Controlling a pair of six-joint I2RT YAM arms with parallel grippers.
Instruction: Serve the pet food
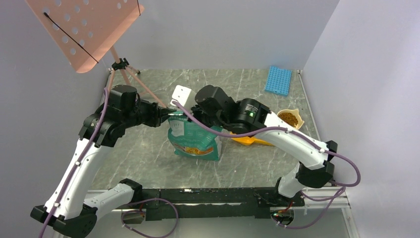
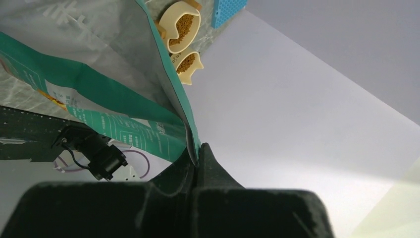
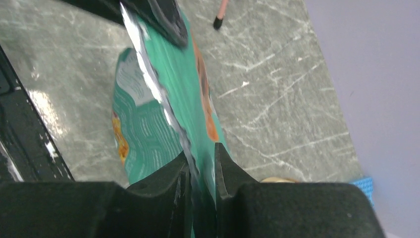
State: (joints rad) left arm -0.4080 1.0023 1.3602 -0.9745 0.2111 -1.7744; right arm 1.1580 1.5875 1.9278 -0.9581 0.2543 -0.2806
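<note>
Top external: pet food (image 1: 290, 120) sits in a cream bowl (image 1: 299, 114) at the worktop's (image 1: 148, 153) right, apart from the upright green bag (image 1: 194, 141). Left claw (image 2: 198, 152) is clenched on the bag's top edge. Right claw (image 3: 201, 159) straddles that edge; I cannot tell whether it grips.

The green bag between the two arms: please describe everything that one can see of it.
The bag is a teal-green pouch of glossy, foil-like film, with white print, an orange picture low on its front and silver along the top rim. It stands upright on the grey marbled table. The left fingers are shut on one end of the rim. The right fingers straddle the other end, and whether they pinch it cannot be told. Its contents are hidden.
</note>
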